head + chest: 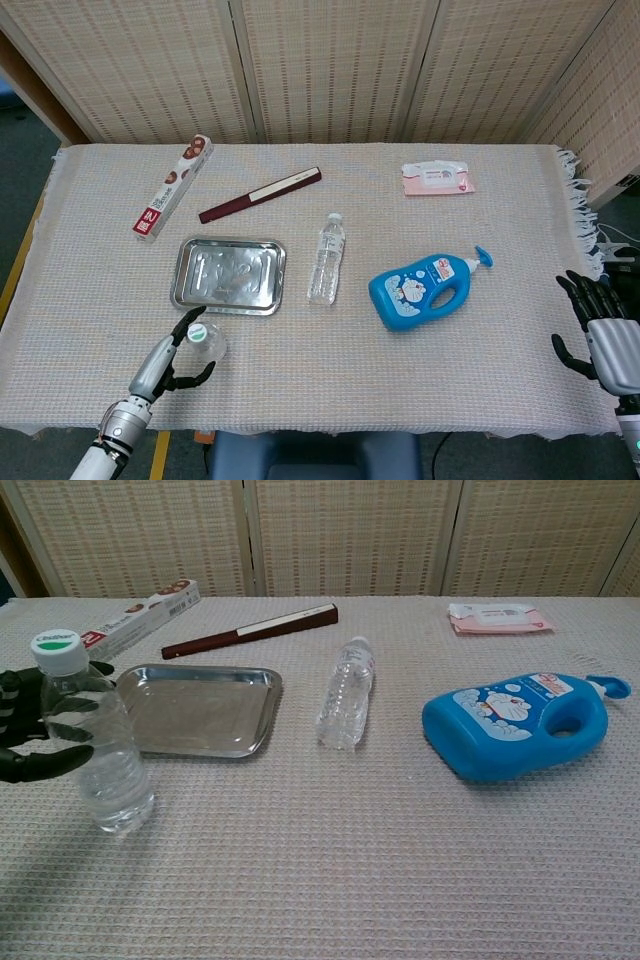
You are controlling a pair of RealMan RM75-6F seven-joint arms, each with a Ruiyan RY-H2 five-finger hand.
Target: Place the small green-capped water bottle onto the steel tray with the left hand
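The small clear water bottle (100,750) with a green cap (198,333) stands upright near the table's front left, just in front of the steel tray (228,275). My left hand (165,365) grips the bottle from its left side, dark fingers (45,730) curled around the body. The tray (195,710) holds nothing. My right hand (600,335) hangs off the table's right edge, fingers apart, holding nothing.
A white-capped clear bottle (326,258) lies on its side right of the tray. A blue pump bottle (420,290) lies further right. Behind the tray are a dark red stick (260,194), a long snack box (171,187) and a wipes pack (437,179).
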